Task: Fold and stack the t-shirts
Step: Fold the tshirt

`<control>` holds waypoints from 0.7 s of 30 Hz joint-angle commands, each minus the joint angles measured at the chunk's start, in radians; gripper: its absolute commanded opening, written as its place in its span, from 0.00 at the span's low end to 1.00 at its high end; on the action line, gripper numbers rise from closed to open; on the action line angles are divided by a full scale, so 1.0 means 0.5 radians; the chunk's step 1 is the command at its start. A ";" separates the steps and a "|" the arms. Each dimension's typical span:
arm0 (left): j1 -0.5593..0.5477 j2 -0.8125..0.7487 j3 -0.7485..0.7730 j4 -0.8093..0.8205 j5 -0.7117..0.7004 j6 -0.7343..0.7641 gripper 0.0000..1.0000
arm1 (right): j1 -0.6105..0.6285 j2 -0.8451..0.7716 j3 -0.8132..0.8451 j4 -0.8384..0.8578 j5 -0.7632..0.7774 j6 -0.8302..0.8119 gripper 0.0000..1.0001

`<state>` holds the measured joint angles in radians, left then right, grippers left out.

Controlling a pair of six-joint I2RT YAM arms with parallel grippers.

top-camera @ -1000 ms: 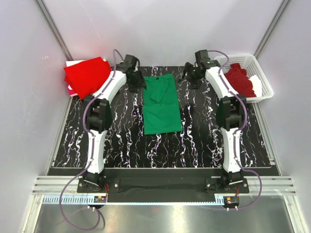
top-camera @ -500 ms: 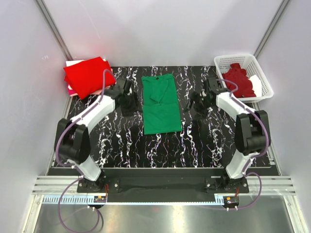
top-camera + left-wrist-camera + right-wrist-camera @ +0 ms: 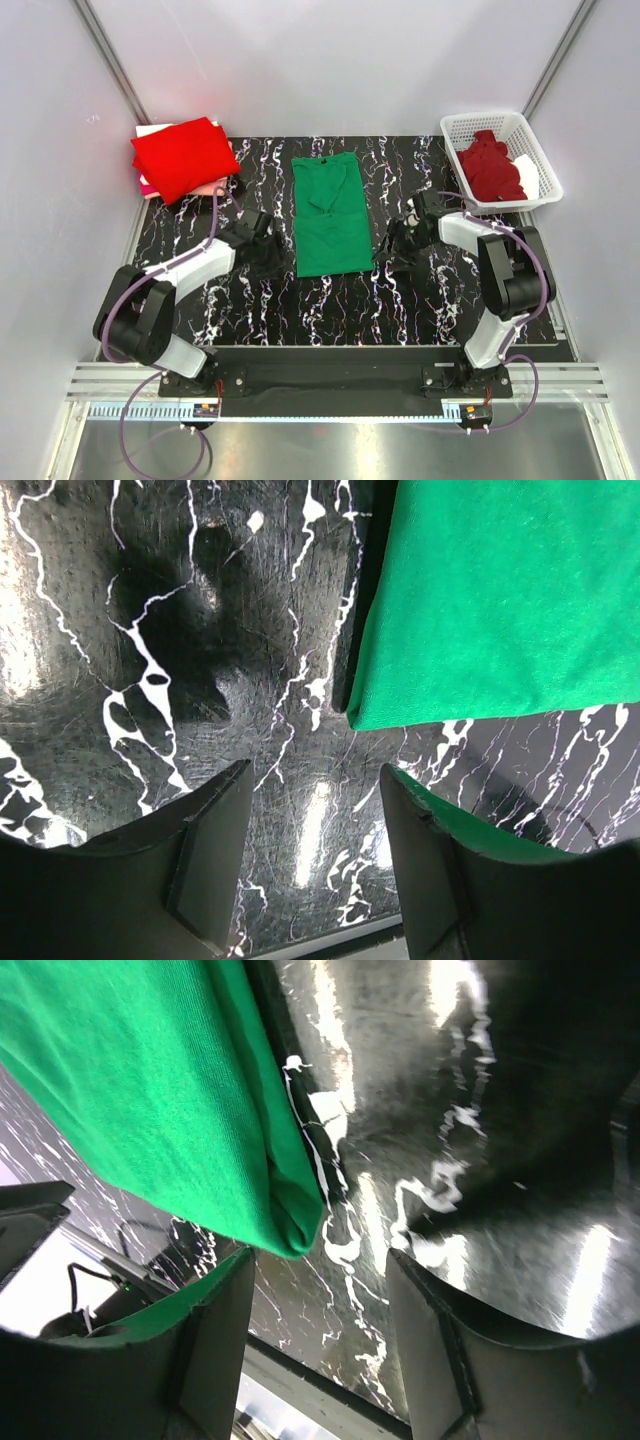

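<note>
Far left corner first: the red t-shirt (image 3: 180, 155) lies folded, with a pale pink edge (image 3: 149, 186) peeking out beneath it. Moving in, the left gripper (image 3: 312, 778) sits low over the black marbled table (image 3: 250, 300), jaws spread wide and holding nothing. Just beyond its fingertips, not between them, is the near left corner of the green t-shirt (image 3: 330, 213). That shirt lies flat in the middle of the table, folded into a long strip running near to far. On its other side the right gripper (image 3: 318, 1260) mirrors the pose: jaws wide and empty. The shirt's folded near right corner is just beside the tip of one finger; whether they touch, I can't tell. Far right, the white basket (image 3: 548, 170) holds the crumpled maroon t-shirt (image 3: 490, 168), with something white (image 3: 529, 176) tucked beside it.
</note>
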<state>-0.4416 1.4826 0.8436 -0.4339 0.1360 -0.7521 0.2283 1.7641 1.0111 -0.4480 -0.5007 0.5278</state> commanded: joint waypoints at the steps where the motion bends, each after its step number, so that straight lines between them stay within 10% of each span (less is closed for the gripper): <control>1: -0.007 -0.103 -0.061 0.220 0.013 -0.060 0.58 | 0.071 0.055 0.061 0.105 -0.072 -0.043 0.61; 8: -0.025 -0.112 -0.230 0.407 0.029 -0.131 0.58 | 0.129 0.123 0.079 0.117 -0.008 -0.025 0.51; 17: -0.068 0.001 -0.328 0.653 0.056 -0.217 0.57 | 0.145 0.147 0.110 0.101 0.050 -0.031 0.04; 21: -0.074 0.029 -0.350 0.717 0.038 -0.241 0.58 | 0.145 0.135 0.101 0.123 0.063 -0.022 0.00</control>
<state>-0.4736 1.4818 0.6815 -0.1600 0.1482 -0.8516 0.2920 1.8320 1.0283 -0.4114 -0.4942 0.5209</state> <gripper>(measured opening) 0.573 0.019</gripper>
